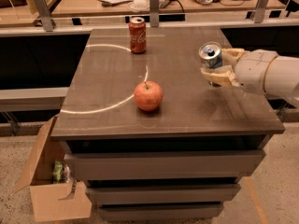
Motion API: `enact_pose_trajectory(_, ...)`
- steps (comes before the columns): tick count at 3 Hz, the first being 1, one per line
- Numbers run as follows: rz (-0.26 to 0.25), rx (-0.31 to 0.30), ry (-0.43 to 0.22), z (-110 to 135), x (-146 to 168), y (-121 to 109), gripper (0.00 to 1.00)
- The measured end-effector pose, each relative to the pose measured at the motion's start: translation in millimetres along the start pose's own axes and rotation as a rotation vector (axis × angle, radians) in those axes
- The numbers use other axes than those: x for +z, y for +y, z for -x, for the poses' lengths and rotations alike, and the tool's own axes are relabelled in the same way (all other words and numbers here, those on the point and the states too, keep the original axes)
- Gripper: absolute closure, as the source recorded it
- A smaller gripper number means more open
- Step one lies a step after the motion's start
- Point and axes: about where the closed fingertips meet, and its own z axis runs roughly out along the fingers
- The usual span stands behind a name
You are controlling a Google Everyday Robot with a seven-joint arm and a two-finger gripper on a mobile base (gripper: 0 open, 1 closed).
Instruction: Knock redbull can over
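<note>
Jaws stand closed, one finger on each side of the redbull can point(210, 54), which sits between them to the right of the apple point(148, 95) and a little farther back. The gripper point(213, 64) reaches in from the right side of the table point(187, 111), and its white arm point(266, 73) is cut off by the picture's edge. The can's silver top appears to lean toward the apple. The near finger point(218, 76) covers its lower part, so I cannot tell whether its base rests on the table.

Bare tabletop lies between the apple and the can, and more runs from the can to the front edge. The table's right edge is close behind the gripper, while the apple sits nearer the front edge. A red cola can point(137, 28) stands upright well behind the apple, near the back edge, apart from everything else. A white curved line point(107, 107) on the tabletop passes just left of the apple.

Below and left of the apple, a cardboard box point(51, 199) stands open on the floor against the table's drawers point(163, 164). Its contents are hard to make out.
</note>
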Motion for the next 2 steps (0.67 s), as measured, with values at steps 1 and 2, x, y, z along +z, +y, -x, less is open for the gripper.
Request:
enact_pose_trajectory(1,0.041,-0.197,-0.002,2.9,3.7,5.4,1.0)
enact_pose_trajectory(2,0.078,-0.307,-0.003,3.9,5.6,11.5,1.0)
